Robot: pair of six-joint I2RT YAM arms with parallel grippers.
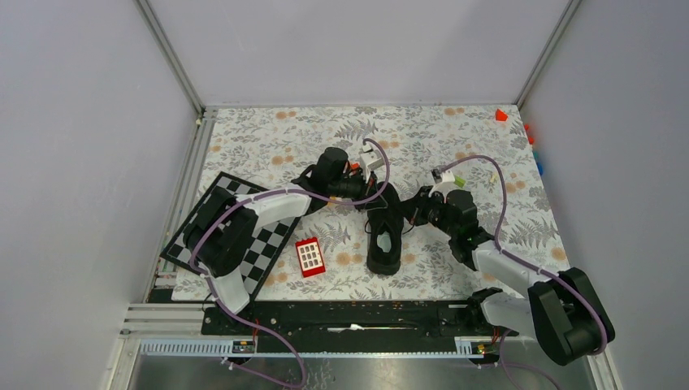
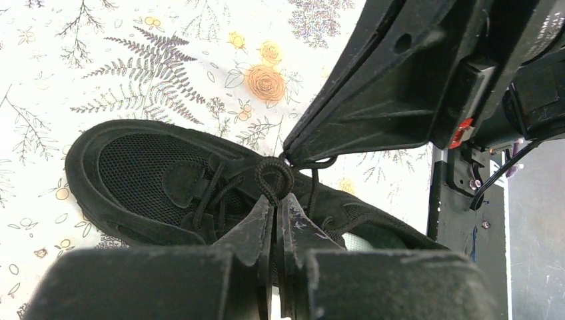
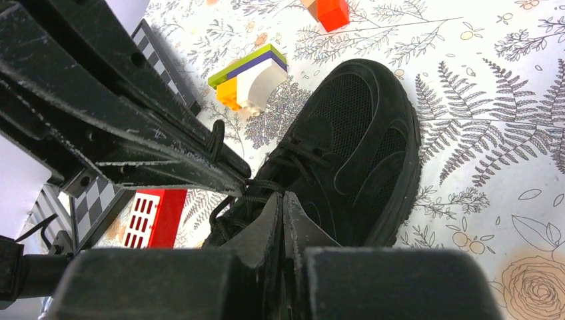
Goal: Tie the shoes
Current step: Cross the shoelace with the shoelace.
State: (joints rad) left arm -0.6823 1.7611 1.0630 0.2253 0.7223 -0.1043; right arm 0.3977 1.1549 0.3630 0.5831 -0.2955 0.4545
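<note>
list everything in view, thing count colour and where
sneaker: one, black, middle of the table
laces: thin, black, loop raised over the sneaker
grid tile: one, red and white, left of the sneaker
checkerboard: one, black and white, left side, under the left arm
block stack: one, green, purple, orange, white, beside the sneaker's toe
red block: one, beyond the stack
corner block: one, red, far right corner
wall blocks: few, red and blue, right edge
table cover: one, white floral
left pincer: black, shut on laces
right pincer: black, shut on laces
</note>
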